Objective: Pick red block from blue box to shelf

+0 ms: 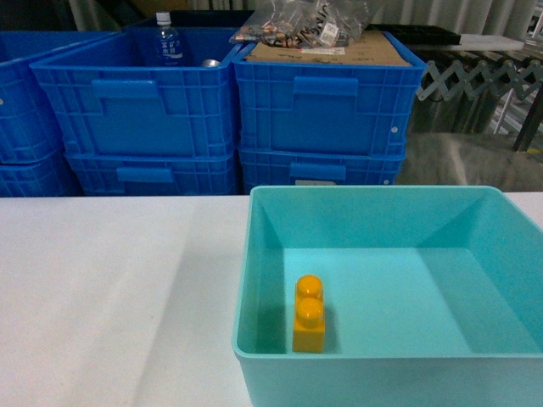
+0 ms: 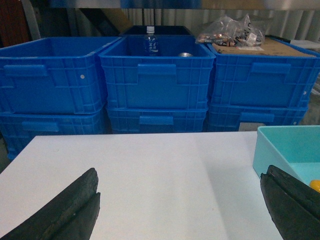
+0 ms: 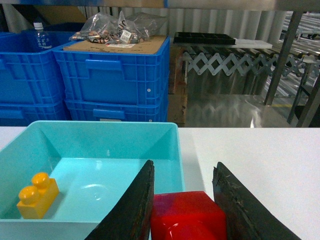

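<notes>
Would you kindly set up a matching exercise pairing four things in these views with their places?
Things:
1. red block
2. yellow two-stud brick
3. water bottle
4. clear bags

Places:
A. inside a dark blue crate
B. on cardboard atop a crate
C. between the right gripper's fingers
D. inside the teal box

Pairs: 1-C, 2-D, 3-A, 4-B

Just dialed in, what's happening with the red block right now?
The right gripper has the red block clamped between its fingers, at the near edge of the blue box. Only a yellow brick is left in the box. The left gripper is open and empty over the white table. The block has not yet been set on the shelf.
</notes>
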Available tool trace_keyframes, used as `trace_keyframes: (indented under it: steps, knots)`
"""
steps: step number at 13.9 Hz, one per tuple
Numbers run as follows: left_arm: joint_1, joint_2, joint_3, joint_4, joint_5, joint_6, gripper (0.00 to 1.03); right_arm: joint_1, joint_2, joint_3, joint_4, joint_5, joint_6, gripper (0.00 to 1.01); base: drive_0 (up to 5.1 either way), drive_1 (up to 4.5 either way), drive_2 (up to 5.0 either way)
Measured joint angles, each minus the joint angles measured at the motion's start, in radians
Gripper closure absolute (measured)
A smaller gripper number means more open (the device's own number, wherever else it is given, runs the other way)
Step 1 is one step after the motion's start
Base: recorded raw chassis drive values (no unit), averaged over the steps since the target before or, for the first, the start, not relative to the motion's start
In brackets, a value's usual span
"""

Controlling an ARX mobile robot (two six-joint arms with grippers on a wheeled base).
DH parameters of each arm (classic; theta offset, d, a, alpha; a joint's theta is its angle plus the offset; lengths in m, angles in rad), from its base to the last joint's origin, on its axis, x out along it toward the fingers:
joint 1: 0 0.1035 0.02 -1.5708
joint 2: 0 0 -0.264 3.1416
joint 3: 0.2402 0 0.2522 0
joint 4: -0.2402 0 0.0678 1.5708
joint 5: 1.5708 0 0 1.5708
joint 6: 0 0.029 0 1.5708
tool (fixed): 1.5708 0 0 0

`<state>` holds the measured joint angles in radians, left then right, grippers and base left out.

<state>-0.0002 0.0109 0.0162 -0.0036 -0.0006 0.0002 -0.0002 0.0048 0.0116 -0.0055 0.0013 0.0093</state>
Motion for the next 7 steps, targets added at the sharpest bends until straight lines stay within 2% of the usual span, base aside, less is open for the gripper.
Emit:
trace_keyframes:
  steps: [4, 7]
  knots:
    - [0.0, 0.0, 0.0, 0.0, 0.0, 0.0, 0.05, 0.0, 0.0, 0.0, 0.001, 0.0, 0.0, 0.72, 0.0, 0.0, 0.0]
    - [0.001, 0.0, 0.0, 0.0, -0.001, 0.0, 0.05, 0.0, 0.0, 0.0, 0.001, -0.001, 0.0, 0.72, -1.5, -1.53, -1.5]
